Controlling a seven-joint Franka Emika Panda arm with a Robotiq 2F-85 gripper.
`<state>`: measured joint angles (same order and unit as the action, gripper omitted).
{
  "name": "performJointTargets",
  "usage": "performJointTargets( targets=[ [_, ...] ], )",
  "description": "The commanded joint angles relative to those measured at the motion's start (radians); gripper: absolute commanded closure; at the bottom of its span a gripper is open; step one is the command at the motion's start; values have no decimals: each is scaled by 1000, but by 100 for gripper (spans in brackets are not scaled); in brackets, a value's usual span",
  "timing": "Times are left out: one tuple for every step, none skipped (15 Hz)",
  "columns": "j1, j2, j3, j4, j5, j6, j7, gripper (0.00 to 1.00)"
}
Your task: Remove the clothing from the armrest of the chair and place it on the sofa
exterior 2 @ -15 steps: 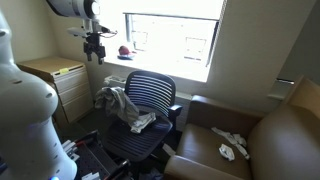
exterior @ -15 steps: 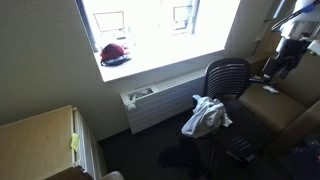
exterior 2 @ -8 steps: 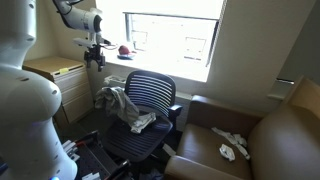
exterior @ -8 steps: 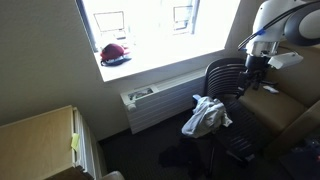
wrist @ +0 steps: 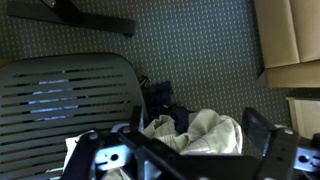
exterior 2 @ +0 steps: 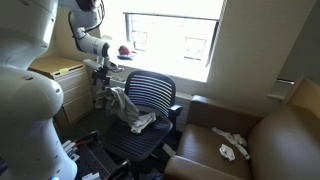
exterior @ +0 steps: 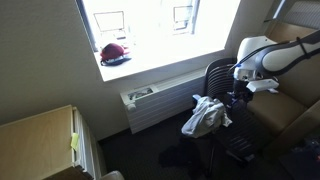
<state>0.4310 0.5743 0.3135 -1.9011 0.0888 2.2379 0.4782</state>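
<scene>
The clothing (exterior: 206,115) is a crumpled white and grey garment draped over the armrest of the black mesh office chair (exterior: 226,78). It also shows in an exterior view (exterior 2: 126,107) on the chair (exterior 2: 152,98), and in the wrist view (wrist: 205,131) beside the chair seat (wrist: 68,93). My gripper (exterior: 238,96) hangs just above the clothing, also seen in an exterior view (exterior 2: 102,82). In the wrist view the gripper (wrist: 185,150) is open, with its fingers straddling the garment. The brown sofa (exterior 2: 215,133) stands next to the chair, also visible in an exterior view (exterior: 283,106).
A small white item (exterior 2: 232,149) lies on the sofa seat. A red cap (exterior: 114,52) sits on the window sill above a wall heater (exterior: 150,103). A wooden cabinet (exterior 2: 58,77) stands by the chair.
My arm has come down from high near the window to just above the clothing on the chair. The clothing and chair have not moved.
</scene>
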Motion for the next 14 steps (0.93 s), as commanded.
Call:
performJointTargets(
  targets=[
    [74, 185, -82, 161, -28, 11, 27, 0],
    [51, 104, -62, 68, 5, 16, -5, 0],
    [60, 140, -73, 93, 4, 18, -4, 0],
    [61, 151, -74, 97, 4, 18, -4, 0],
    [93, 111, -96, 68, -34, 72, 30, 0],
    [119, 90, -123, 50, -76, 128, 57, 0],
    [143, 97, -153, 54, -115, 163, 84, 0],
    [163, 106, -176, 58, -144, 198, 113, 0],
    [168, 117, -184, 61, -148, 187, 124, 0],
    [148, 128, -157, 92, -114, 154, 89, 0],
    [161, 129, -170, 90, -121, 157, 101, 0],
    [167, 129, -176, 88, -124, 158, 105, 0],
    [168, 129, -178, 87, -125, 159, 106, 0],
    [158, 133, -167, 89, -110, 163, 94, 25]
  ],
)
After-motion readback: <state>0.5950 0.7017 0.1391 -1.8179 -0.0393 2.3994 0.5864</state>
